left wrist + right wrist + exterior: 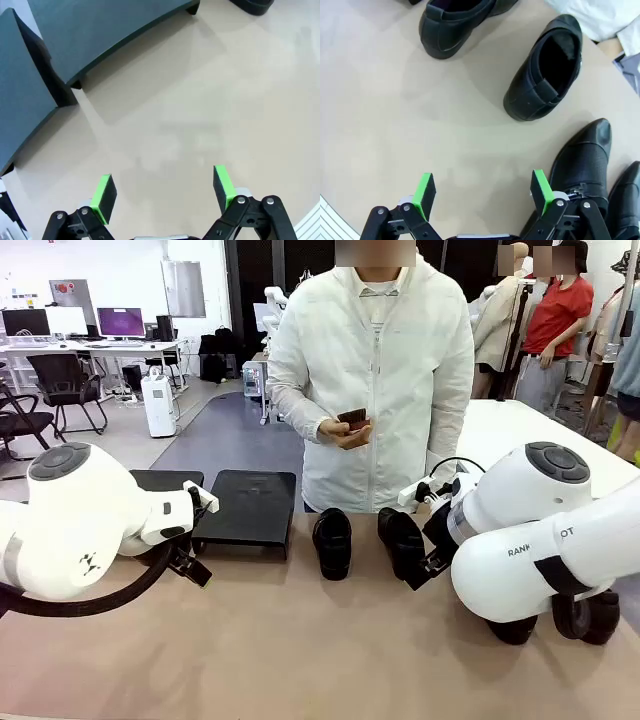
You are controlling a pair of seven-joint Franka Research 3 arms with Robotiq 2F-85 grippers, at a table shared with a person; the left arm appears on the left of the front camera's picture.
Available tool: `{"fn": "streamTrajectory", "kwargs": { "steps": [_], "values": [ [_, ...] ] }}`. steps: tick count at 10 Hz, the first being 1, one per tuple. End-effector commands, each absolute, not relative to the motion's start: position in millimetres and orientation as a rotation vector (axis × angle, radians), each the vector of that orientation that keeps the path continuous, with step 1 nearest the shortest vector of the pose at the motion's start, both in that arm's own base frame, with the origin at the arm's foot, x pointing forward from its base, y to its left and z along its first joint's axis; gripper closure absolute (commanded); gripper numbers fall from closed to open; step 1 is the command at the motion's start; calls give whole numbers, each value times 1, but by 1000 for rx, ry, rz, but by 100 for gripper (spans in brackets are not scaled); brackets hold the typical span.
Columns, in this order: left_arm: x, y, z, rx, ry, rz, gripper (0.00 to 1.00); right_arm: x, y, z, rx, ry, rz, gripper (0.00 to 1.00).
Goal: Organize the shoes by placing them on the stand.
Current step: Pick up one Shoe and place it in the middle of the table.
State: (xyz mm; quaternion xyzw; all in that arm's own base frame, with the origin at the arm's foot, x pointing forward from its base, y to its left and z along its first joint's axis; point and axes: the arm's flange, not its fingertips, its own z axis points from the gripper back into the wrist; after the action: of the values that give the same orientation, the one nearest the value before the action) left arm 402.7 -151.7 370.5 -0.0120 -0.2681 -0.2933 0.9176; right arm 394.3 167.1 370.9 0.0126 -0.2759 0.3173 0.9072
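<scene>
Two glossy black shoes (332, 542) (402, 542) stand side by side at mid-table in front of the person. Another pair (515, 630) lies at the right, partly hidden under my right arm (530, 530). The stand is two low matte-black platforms (245, 505) (165, 480) at the back left. My left gripper (164, 192) is open above bare table, with the platforms (115, 30) just beyond it. My right gripper (482, 194) is also open and holds nothing. A textured shoe (582, 160) lies beside one of its fingers, and two slip-ons (545, 67) (455, 22) lie farther off.
A person in a white jacket (370, 370) stands at the far edge, holding a small dark object in one hand (350, 427). Bare beige tabletop (300, 650) stretches across the near side between my arms. My left arm (80, 520) hides part of the leftmost platform.
</scene>
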Motion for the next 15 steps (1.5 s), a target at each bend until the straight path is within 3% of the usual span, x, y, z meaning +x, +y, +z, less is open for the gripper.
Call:
{"fn": "streamTrajectory", "kwargs": {
  "steps": [1, 15],
  "values": [
    [403, -152, 371, -25, -552, -603, 0, 394, 167, 371, 26, -570, 655, 0],
    [403, -152, 371, -25, -552, -603, 0, 394, 167, 371, 26, -570, 655, 0]
  ]
}}
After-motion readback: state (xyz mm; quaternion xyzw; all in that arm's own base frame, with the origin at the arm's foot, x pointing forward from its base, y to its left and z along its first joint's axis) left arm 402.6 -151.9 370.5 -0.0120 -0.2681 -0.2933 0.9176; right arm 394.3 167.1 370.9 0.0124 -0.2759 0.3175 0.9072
